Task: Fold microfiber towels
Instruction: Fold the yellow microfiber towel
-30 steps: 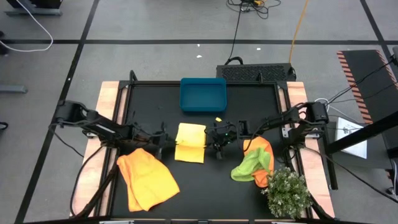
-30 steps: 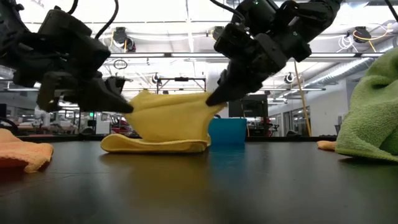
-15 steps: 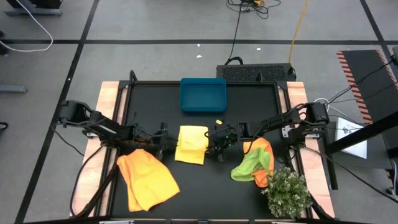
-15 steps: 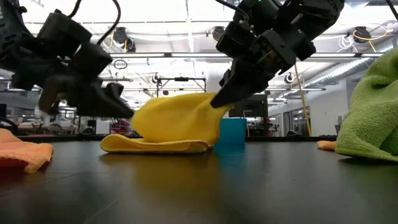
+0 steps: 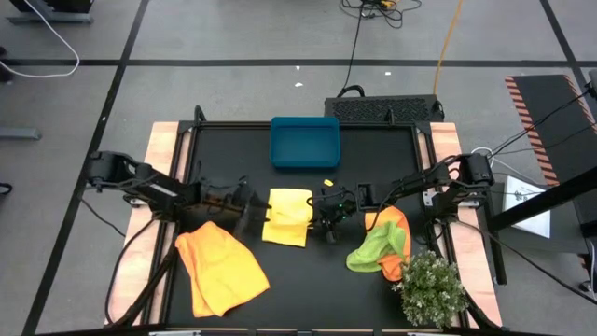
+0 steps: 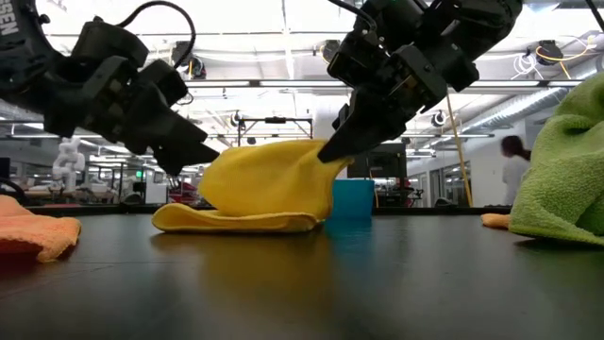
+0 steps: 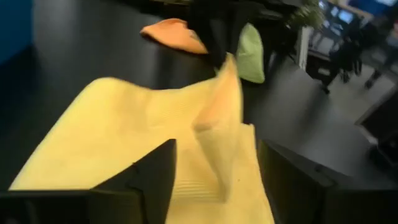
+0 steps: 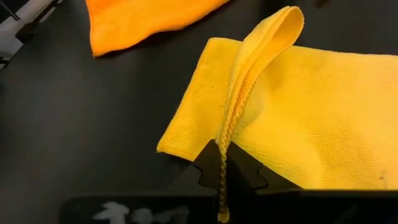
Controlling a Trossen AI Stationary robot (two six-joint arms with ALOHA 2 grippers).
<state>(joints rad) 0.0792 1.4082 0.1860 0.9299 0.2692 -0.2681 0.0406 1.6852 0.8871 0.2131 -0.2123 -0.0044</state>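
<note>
The pale yellow towel (image 5: 286, 215) lies in the middle of the black table (image 5: 373, 159), just in front of the teal tray (image 5: 305, 141), already doubled over with one edge lifted off the surface. The right tool (image 5: 327, 217) is clamped shut on that raised edge, and from table height the cloth hangs up toward it like a small tent. The left tool (image 5: 244, 207) sits just beside the towel's other side with its fingers (image 7: 149, 180) spread apart and nothing between them; the cloth lies ahead of them, free.

With only one side held, I'd worry the lifted flap will sag or twist as the right tool carries it across, so the fold lands crooked or bunched. If that tool pulls sideways, the whole towel could drag over the table instead of folding, since nothing pins the lower layer. The thin pinch might also slip out.

Well apart from this, an orange towel (image 5: 222, 266) lies spread toward the near left, and the lime green towel (image 5: 374, 246) is heaped with another orange one (image 5: 395, 231) beside the small plant (image 5: 431, 289).
</note>
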